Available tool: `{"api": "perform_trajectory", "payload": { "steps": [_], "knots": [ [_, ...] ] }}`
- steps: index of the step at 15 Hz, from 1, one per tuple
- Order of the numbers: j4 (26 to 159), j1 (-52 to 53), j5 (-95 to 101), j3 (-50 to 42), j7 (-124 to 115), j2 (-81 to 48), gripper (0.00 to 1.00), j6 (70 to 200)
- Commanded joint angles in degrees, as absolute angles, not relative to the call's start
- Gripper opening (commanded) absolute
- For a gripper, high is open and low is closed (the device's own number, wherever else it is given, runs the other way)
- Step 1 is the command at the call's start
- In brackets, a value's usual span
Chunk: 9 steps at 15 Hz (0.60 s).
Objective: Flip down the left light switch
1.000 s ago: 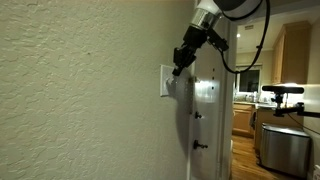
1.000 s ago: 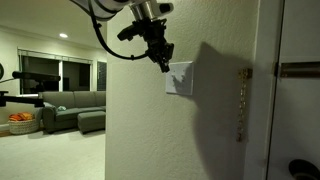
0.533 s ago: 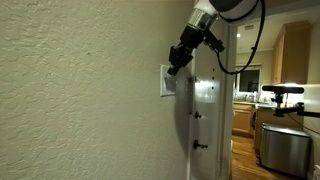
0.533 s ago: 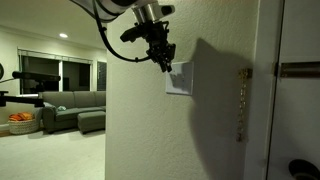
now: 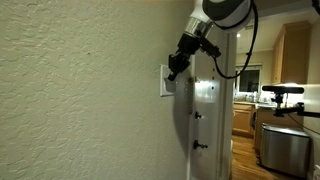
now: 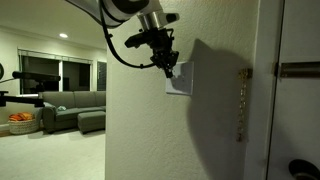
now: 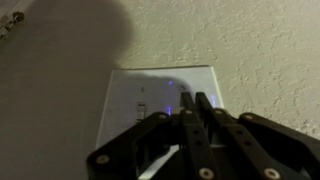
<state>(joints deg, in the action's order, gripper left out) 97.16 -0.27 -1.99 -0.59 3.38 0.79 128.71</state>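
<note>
One white rectangular wall plate (image 7: 128, 85) is showing one tiny white left light switch (image 7: 141, 106), sitting just left of the black gripper (image 7: 192, 100), whose fingers are pinching together.

The wall plate (image 6: 181, 82) sits on the surface (image 6: 135, 130), between its left edge and the door chain (image 6: 241, 100) towards its right edge; the gripper (image 6: 168, 70) comes in from the upper left, its fingers at the plate's upper left corner; in an exterior view the door (image 5: 207, 110) stands just right of the plate, behind the gripper; in the wrist view the fingers (image 7: 186, 115) lie over the plate's right half, the left light switch (image 7: 141, 107) just left of them; a sofa (image 6: 75, 108) lies beyond the surface's left edge.
</note>
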Motion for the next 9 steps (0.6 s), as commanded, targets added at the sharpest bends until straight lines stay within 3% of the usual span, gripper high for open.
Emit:
{"api": "perform_trajectory", "payload": {
  "steps": [1,9],
  "knots": [
    [97.07,-0.66,-2.28,-0.95,4.95,-0.15,0.07,128.77],
    [99.58,-0.58,-2.47,-0.81,5.16,-1.05,0.02,127.64]
  ]
}}
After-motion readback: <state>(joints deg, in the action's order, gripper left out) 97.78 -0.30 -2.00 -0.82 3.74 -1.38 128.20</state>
